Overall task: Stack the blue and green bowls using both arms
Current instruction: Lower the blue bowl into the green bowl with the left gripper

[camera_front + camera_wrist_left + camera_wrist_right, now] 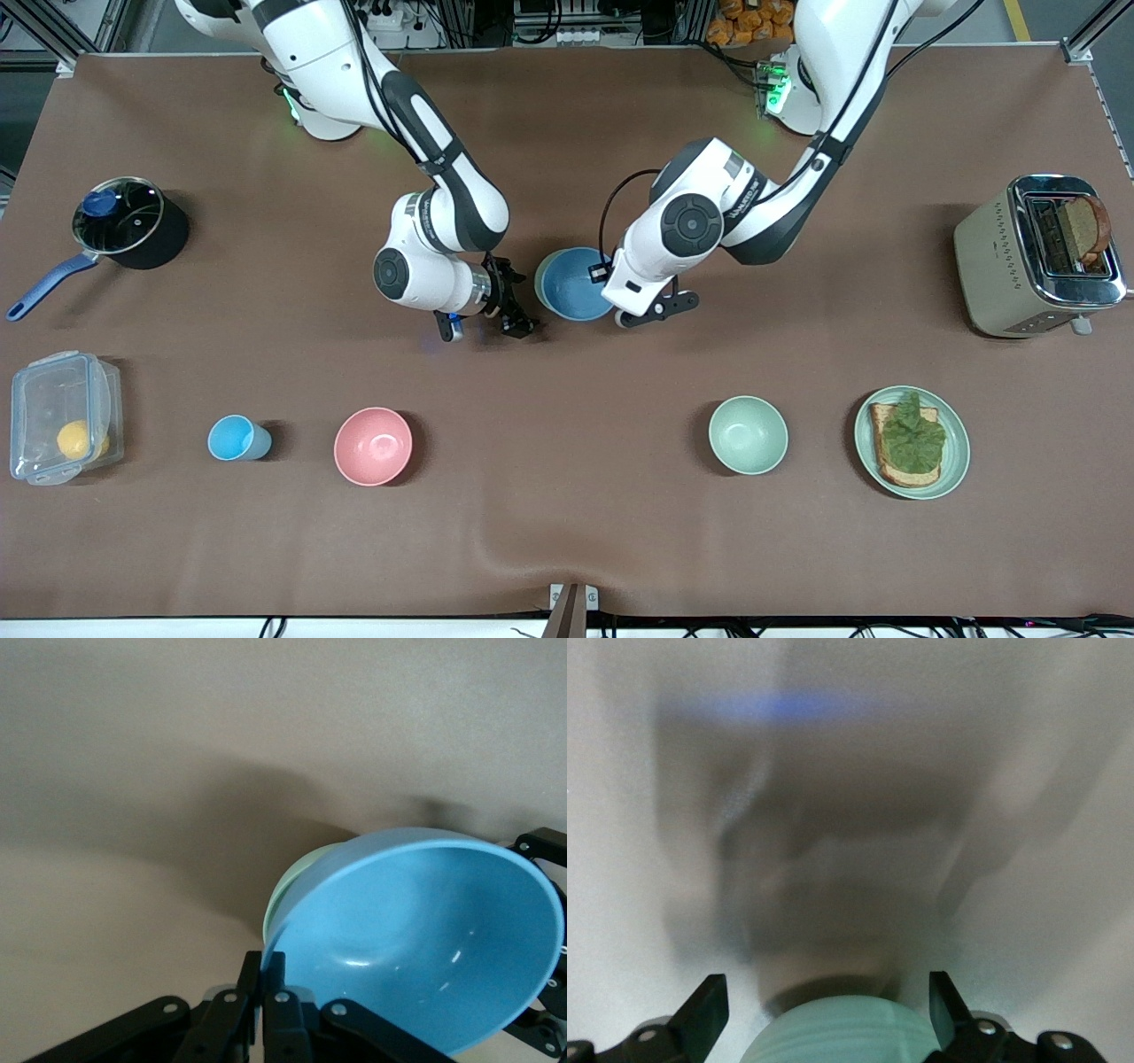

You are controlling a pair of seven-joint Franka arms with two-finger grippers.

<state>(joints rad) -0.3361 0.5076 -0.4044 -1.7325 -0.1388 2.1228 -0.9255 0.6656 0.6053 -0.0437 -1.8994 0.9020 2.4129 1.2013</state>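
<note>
The left gripper [264,992] is pinching the rim of the blue bowl [425,948] — its two fingers are closed flat against each other on the thin wall, and the bowl is tilting in the left wrist view. A sliver of the green bowl [297,881] is showing just under the blue one, so the blue bowl is held in the air above the green bowl. In the front view the pair [571,283] is mid-table, between the two arms, with only a thin green edge [539,280] peeking out toward the right arm's end.

The right gripper [514,310] is hanging just beside the two bowls, on the side toward the right arm's end of the table. Its fingers [709,1010] are standing wide apart in the right wrist view, gripping nothing, with the rounded green wall [842,1032] showing between them; whether they are touching it I cannot tell.

Nearer the front camera a pink bowl [373,446], a small blue cup [232,438] and a clear lidded box [62,416] with something yellow inside are sitting toward the right arm's end — a pale green bowl [748,434] and a plate [957,461] of toast are sitting toward the left arm's end. A lidded saucepan [124,221] and a toaster [1001,266] are standing farther from the camera, at the table's two ends.
</note>
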